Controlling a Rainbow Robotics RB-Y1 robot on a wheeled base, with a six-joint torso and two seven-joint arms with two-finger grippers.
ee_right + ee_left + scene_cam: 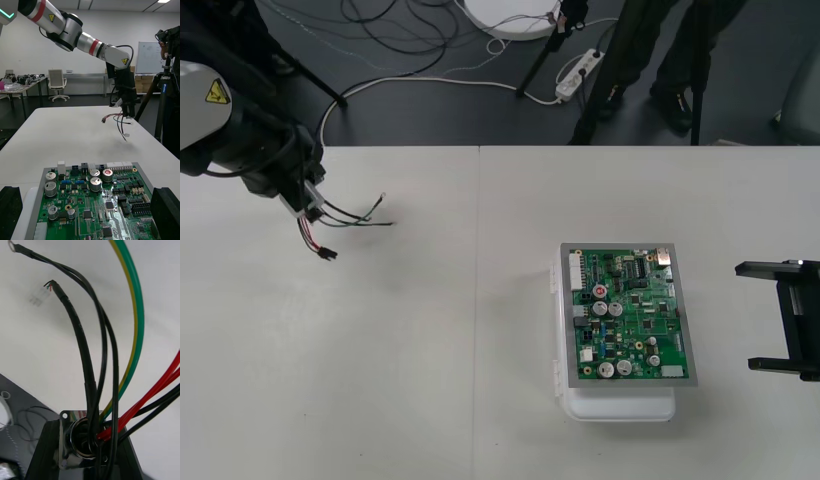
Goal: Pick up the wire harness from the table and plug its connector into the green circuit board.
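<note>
L grip: L gripper (305, 200) at far-left of the plain light table (430, 380), pressed together on the round metal socket w/ flange (80, 437). Black fingers (41, 455) pinch it from both sides.
Harness: small wire harness of thin red, black & green wires (345, 215) hangs from that grip. Looks clear of the tabletop, judging by the R wrist view.
Plug: small black plug (328, 255) dangles free on the red/black pair, near side of the L gripper. Not in the board.
Board: green rectangular circuit board (630, 315) on its white base (620, 405), right of table centre, long axis near-far.
R grip: R gripper (747, 316) waits just right of the board, fingers (167, 213) spread wide, holding nothing.
Key relation: board lies well apart from the plug, to the right & nearer. L arm holds the socket end, so the plug end swings loose. R gripper is the closer one to the board.
Next (est.): carry the harness right across the table. Plug prob. needs a firmer hold before insertion.
Views: L wrist view shows the pinch on the flange close up. R wrist view shows the L gripper (129, 110) & plug (103, 120) beyond the board's far edge.
</note>
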